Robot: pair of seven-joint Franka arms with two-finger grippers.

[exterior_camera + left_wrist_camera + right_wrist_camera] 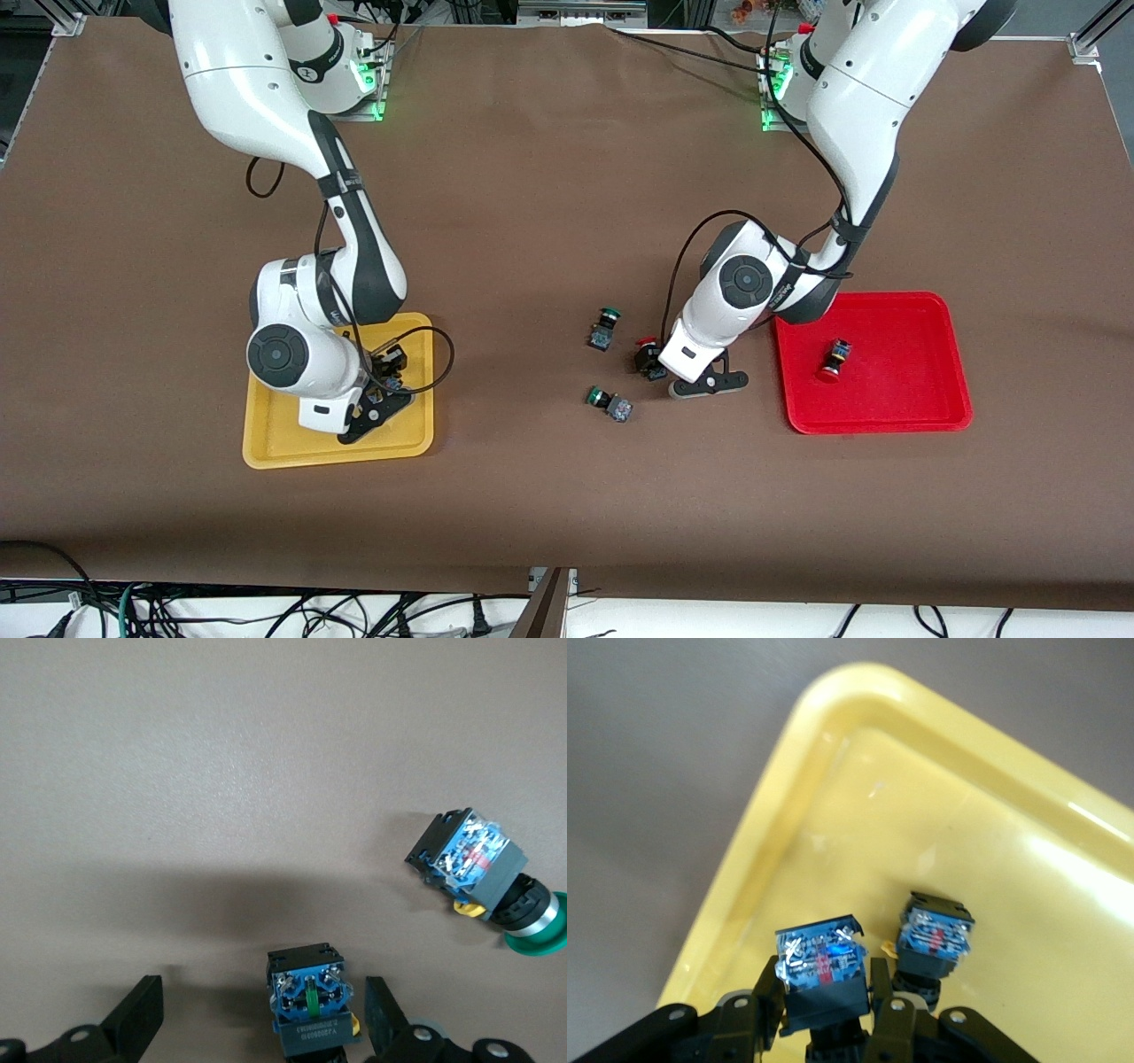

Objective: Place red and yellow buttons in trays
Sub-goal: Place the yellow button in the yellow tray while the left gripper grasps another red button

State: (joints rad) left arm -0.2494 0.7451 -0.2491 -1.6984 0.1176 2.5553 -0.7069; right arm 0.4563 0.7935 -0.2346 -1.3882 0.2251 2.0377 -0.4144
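My right gripper point(387, 383) is low over the yellow tray point(266, 443). In the right wrist view it point(824, 988) is shut on a dark button point(822, 970) whose cap is hidden. A second button point(935, 939) lies in the tray point(859, 788) beside it. My left gripper point(654, 365) is down at a red-capped button point(648, 353) on the table. It is open point(261, 1014), with that button point(310, 1001) between the fingers, close to one finger point(383, 1019). Another red button point(833, 359) lies in the red tray point(886, 416).
Two green-capped buttons lie on the brown table near the left gripper, one point(604, 328) farther from the front camera, one point(609, 403) nearer. One green button point(487, 873) shows in the left wrist view. The red tray is close beside the left arm's wrist.
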